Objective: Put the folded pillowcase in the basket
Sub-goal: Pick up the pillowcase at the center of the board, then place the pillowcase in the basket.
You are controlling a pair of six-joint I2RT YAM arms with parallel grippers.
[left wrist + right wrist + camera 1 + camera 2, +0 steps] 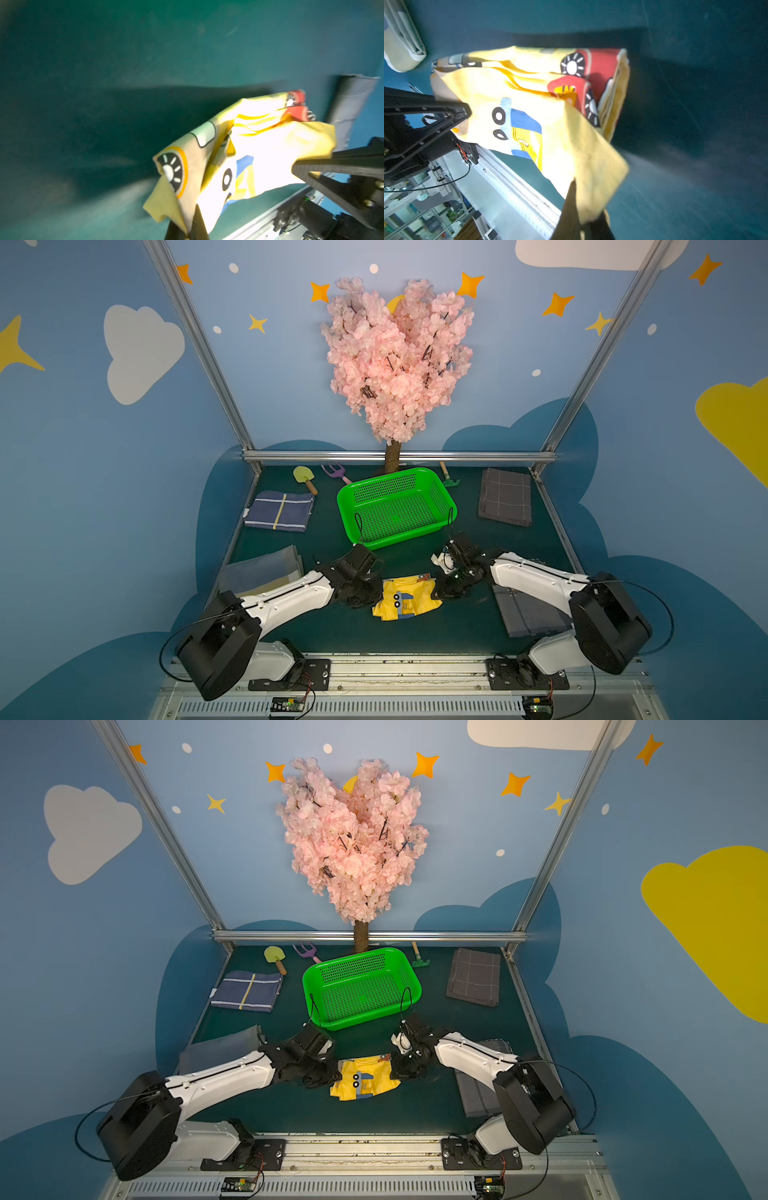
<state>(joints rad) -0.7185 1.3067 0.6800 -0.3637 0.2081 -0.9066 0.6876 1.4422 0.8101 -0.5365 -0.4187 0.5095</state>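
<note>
In both top views the folded yellow pillowcase hangs between the two arms, low over the green table. The left gripper is pinched tight on its nine o'clock edge and the right gripper on its three o'clock edge. Holding both sides, I judge, keeps the fold from falling open on the carry. The basket sits empty at twelve o'clock from the cloth, near but apart, and its near wall is the one thing to clear. A blue plaid cloth lies at ten o'clock, a grey checked cloth at two, a pale cloth at nine beside the left arm, and a grey cloth at four, partly under the right arm. Toy garden tools and a blossom tree stand behind the basket, all off the route. The left wrist view, blurred, shows the left jaws closed on a corner of layered fabric, with the cloth sagging above its shadow. The right wrist view shows the right jaws closed on the opposite corner; the layers splay slightly there, so one might slip.
</note>
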